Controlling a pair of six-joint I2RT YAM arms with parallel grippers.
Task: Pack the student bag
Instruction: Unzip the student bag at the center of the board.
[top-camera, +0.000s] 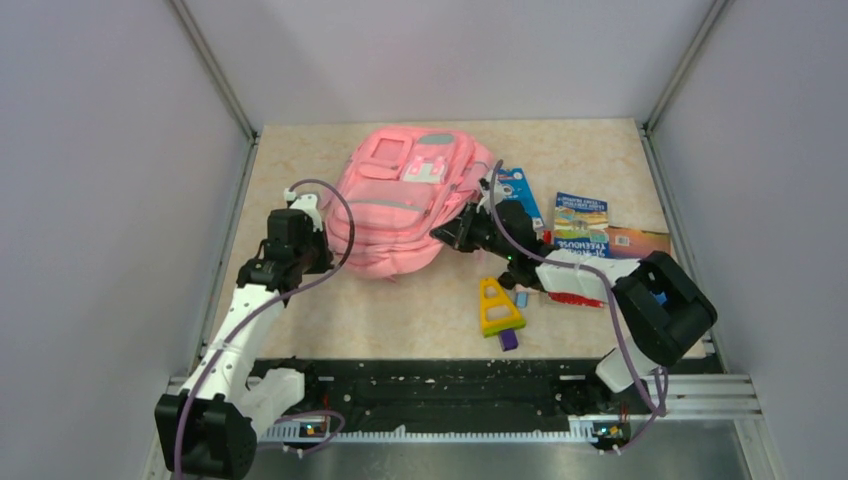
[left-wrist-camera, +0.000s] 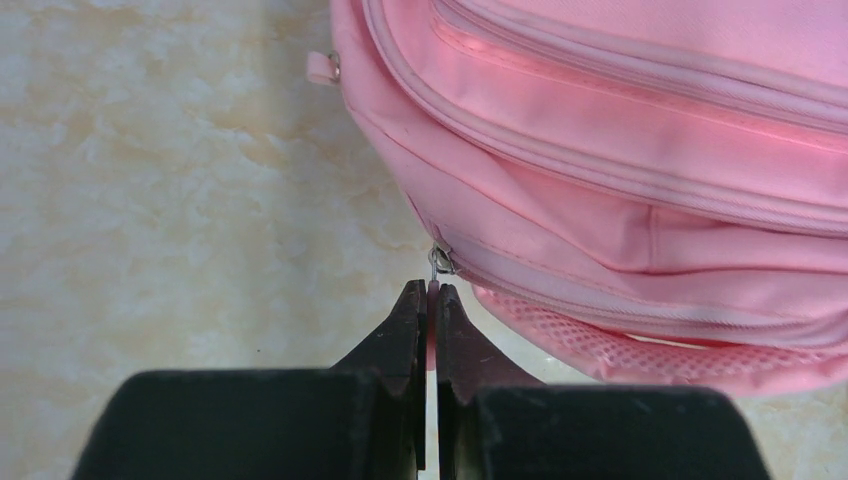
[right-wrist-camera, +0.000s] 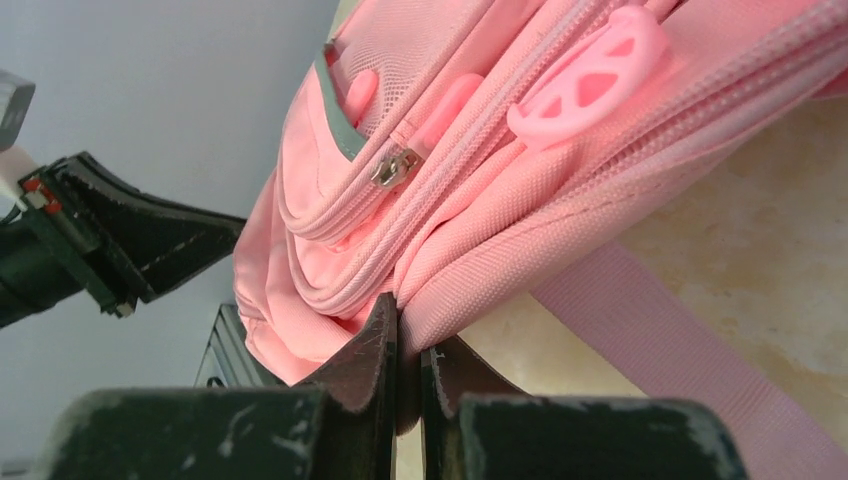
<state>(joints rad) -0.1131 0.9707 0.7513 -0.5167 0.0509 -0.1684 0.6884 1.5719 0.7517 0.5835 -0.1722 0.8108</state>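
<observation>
The student bag (top-camera: 400, 205), a big pink backpack, lies flat at the back middle of the table. My left gripper (top-camera: 322, 252) is at its near left corner, shut on a pink zipper pull (left-wrist-camera: 432, 300) that hangs from a metal slider (left-wrist-camera: 441, 260). My right gripper (top-camera: 447, 236) is at the bag's near right side, shut on a fold of the bag's pink fabric (right-wrist-camera: 470, 300). In the right wrist view a second slider (right-wrist-camera: 395, 167) and a pink rubber tag (right-wrist-camera: 590, 85) show above the pinch, and a pink strap (right-wrist-camera: 680, 360) runs across the table.
Right of the bag lie a blue packet (top-camera: 520, 190), a blue book (top-camera: 581, 226) and an orange card (top-camera: 640, 240). A yellow triangular item (top-camera: 497, 305), a purple item (top-camera: 509, 338) and a red-and-white item (top-camera: 572, 298) lie near the right arm. Walls (top-camera: 120, 200) close three sides.
</observation>
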